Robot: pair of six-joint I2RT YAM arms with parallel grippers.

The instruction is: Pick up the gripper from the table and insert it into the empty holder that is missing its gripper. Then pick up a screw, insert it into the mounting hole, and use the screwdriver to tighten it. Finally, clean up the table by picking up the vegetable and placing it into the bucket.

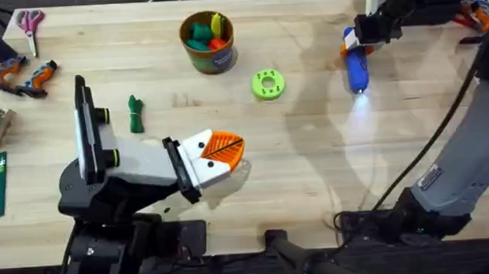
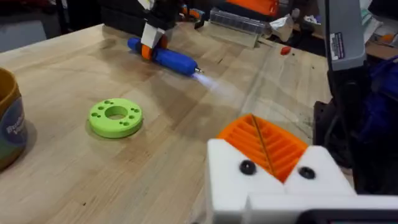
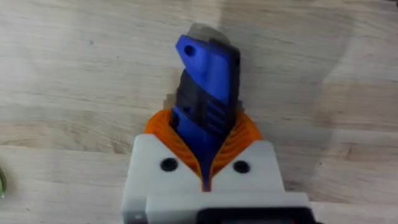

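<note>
My right gripper (image 1: 364,34) (image 3: 205,134) is shut on the rear end of the blue screwdriver (image 1: 357,66) (image 3: 208,81) (image 2: 168,57) at the far right. The screwdriver lies about level, its lit tip casting a glow on the wood. My left gripper (image 1: 222,149) (image 2: 261,146) hovers near the middle front, shut on nothing. Both its white finger blocks carry orange ribbed pads, and each shows a black screw head (image 2: 247,167). A loose gripper piece is out of view. The dark green vegetable (image 1: 135,113) lies left of centre. The bucket (image 1: 209,62) (image 2: 9,118) stands at the back.
A lime green disc (image 1: 268,84) (image 2: 115,117) lies between the bucket and the screwdriver. The bucket holds teal, orange and yellow toy pieces. Pink-handled scissors (image 1: 30,22) and orange-and-black tools (image 1: 27,76) lie at the far left. Cables run by the right arm's base.
</note>
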